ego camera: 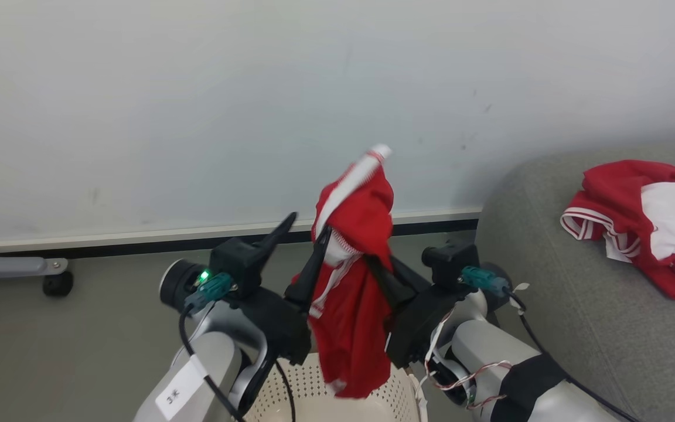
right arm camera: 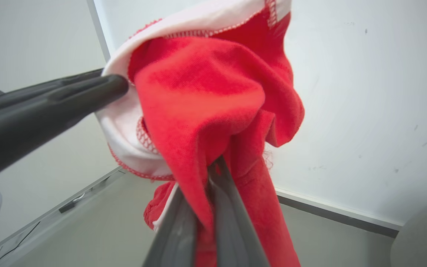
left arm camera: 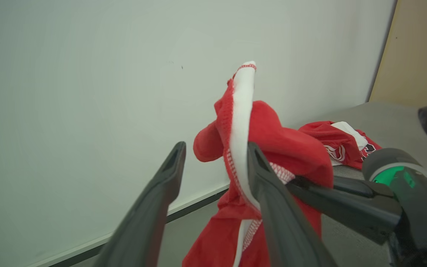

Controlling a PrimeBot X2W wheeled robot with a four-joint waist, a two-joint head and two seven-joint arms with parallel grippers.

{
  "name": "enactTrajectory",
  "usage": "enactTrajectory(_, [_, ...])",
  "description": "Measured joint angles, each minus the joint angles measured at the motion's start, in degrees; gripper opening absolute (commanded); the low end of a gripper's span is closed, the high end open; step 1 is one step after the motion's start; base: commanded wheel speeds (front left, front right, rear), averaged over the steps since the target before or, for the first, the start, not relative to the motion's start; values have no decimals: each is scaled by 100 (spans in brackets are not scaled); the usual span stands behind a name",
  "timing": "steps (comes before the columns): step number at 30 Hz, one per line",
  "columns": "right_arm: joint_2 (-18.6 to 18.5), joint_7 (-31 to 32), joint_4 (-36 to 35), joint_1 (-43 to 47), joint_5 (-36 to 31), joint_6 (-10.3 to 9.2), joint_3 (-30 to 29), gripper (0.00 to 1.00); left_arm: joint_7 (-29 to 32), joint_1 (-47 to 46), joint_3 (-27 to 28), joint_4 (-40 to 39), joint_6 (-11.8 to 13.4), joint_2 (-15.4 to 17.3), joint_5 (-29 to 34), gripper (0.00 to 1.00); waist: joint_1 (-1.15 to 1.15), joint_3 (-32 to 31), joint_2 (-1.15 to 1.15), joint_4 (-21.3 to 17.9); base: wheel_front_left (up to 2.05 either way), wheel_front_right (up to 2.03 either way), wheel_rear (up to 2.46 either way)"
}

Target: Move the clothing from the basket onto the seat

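Item one: red garment [ego camera: 352, 293] with white striped trim. I see it hanging in the air over the basket [ego camera: 308, 398], with a white band poking up at the top. Its lower end overlaps the perforated cream wall, and I cannot tell whether it touches.

Item two: right gripper [right arm camera: 213, 174]. It is clenched on a fold of that garment; in its wrist view the cloth bunches out from between the two closed fingers.

Item three: left gripper [left arm camera: 216, 146]. Released, fingers spread wide — I note the cloth lying against one finger only, the other standing free.

Item four: second garment [ego camera: 648, 223]. Red with a white panel and navy lettering, it lies crumpled on the grey sofa [ego camera: 578, 293] at the right, well apart from the basket.

Item five — surroundings: pale wall, grey floor, and a black caster [ego camera: 57, 283] at far left.
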Motion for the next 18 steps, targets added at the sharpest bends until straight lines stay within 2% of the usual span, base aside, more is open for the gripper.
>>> enactTrajectory(5, [-44,0,54,-32,-3,0,-313,0,-138,264,114,90,69,134,-37,100,0,15,0,-193,0,0,0])
enactTrajectory(8, [-213,0,-1,-25,-22,-18,-452,0,-213,425,132,90,90,152,-133,100,0,18,0,-322,0,0,0])
enactTrajectory(18, [-1004,0,-695,310,-229,-345,-967,0,-430,1138,-10,19,88,130,-167,100,0,7,0,-838,0,0,0])
